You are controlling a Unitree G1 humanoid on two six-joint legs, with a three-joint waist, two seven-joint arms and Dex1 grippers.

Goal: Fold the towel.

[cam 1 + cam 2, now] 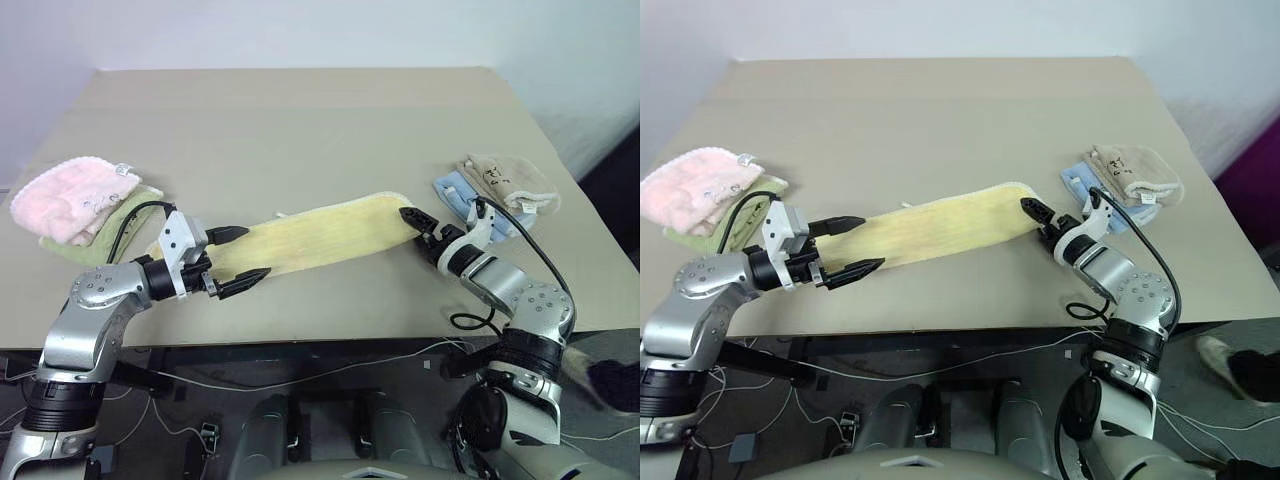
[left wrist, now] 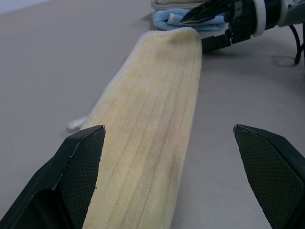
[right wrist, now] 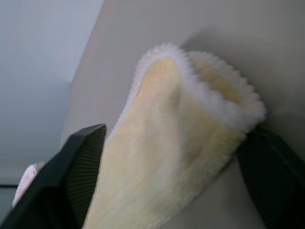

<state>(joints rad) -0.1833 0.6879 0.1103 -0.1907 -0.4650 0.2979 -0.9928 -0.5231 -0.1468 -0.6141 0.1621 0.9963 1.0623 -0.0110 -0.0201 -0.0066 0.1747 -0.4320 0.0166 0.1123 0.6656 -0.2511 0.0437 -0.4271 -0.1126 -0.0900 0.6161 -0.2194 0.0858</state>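
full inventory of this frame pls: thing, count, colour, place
towel: 1, pale yellow, long strip lying flat across the table's near middle
pink towel: 1, pink, far left, on top of the green cloth
green cloth: 1, green, under the pink towel
beige cloth: 1, beige with dark marks, far right
blue cloth: 1, light blue, beside the beige cloth
table: 1, tan
left gripper: open, at the towel's left end
right gripper: fingers either side of the towel's right end
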